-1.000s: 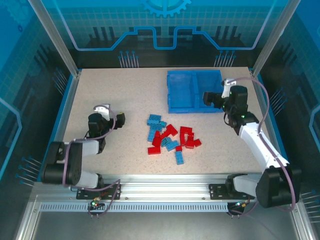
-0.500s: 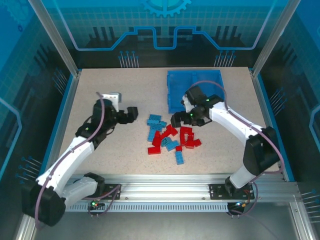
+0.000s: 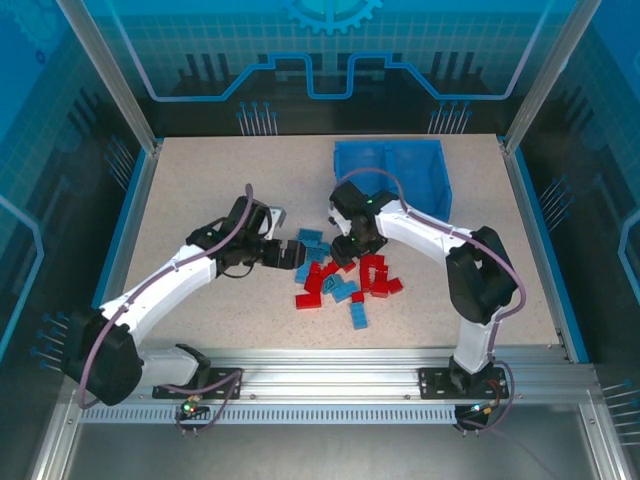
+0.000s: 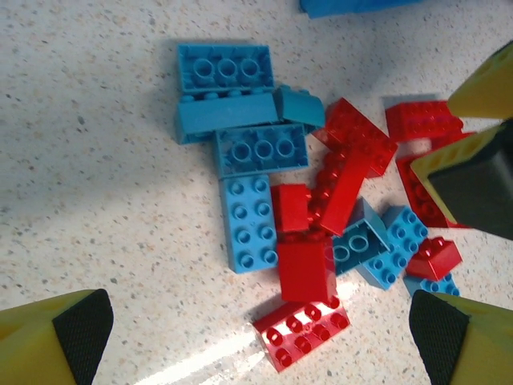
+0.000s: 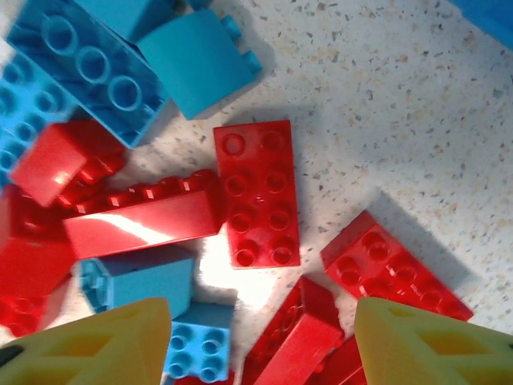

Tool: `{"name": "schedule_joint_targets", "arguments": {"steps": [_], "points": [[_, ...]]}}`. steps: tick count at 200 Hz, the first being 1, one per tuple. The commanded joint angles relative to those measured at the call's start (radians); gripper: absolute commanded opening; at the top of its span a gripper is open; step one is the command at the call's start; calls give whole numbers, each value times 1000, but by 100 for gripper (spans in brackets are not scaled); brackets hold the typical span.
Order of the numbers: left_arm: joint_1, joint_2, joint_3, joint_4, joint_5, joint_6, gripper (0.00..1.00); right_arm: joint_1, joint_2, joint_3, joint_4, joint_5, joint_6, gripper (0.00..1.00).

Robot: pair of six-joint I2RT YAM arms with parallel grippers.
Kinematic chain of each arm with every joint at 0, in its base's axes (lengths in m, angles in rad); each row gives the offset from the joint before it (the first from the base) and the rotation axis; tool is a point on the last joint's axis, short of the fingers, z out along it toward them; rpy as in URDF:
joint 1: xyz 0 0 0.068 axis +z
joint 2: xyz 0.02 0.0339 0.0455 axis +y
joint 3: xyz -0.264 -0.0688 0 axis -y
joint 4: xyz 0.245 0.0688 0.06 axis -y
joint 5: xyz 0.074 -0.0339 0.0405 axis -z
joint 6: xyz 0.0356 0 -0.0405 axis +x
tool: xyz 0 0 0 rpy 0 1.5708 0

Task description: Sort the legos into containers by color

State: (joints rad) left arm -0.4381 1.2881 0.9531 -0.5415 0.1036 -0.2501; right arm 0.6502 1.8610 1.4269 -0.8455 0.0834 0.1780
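Just in front of the blue bin [image 3: 440, 185], seen from above, the legos [image 3: 345, 280] lie in a loose heap of red and light blue on the speckled table [image 3: 200, 180]. The right gripper [image 3: 345, 252] hangs over the heap's edge nearest the bin. The left gripper [image 3: 285, 250] sits farther from the bin, beside the heap's left end.

Below the bin's corner [image 4: 361, 6], in the left wrist view, blue bricks [image 4: 240, 120] lie nearest that corner and red bricks [image 4: 321, 208] are jumbled farther from it. The left gripper [image 4: 258, 329] is spread wide, its black pads [image 4: 80, 329] well apart and touching no brick. A yellow-and-black finger [image 4: 473, 176] of the right arm stands over the red bricks.

Away from the bin's edge [image 5: 497, 10], in the right wrist view, a flat red eight-stud brick [image 5: 256, 192] lies studs up. The right gripper [image 5: 268, 345] has its yellow fingers [image 5: 433, 345] apart, with bricks between them and none pinched.
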Motion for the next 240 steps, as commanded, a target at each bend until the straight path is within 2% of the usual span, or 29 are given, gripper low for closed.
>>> {"name": "schedule_joint_targets", "arguments": {"steps": [1,45,75,106,124,152,167,194,220,240], "points": [[45,13,23,14,62,67,99,18,21,2,-16,53,-107,60],[50,57,20,106,60,37,99,20,128,52,7,92,-172,59],[51,51,12,100,47,49,99,23,197,104,5,79,-187,58],[55,27,-11,94,38,54,99,30,225,110,20,64,-188,58],[55,23,-18,97,30,54,99,38,253,118,8,65,-190,54],[59,22,-27,113,27,49,99,62,248,99,11,47,-215,57],[62,24,-29,118,26,47,99,60,245,91,16,54,-204,54],[61,24,-36,123,31,40,99,58,244,109,19,63,-185,39],[62,12,-51,129,54,49,99,55,211,111,21,94,-151,38],[62,-6,-75,141,149,121,99,45,139,94,31,93,-128,37]]}}
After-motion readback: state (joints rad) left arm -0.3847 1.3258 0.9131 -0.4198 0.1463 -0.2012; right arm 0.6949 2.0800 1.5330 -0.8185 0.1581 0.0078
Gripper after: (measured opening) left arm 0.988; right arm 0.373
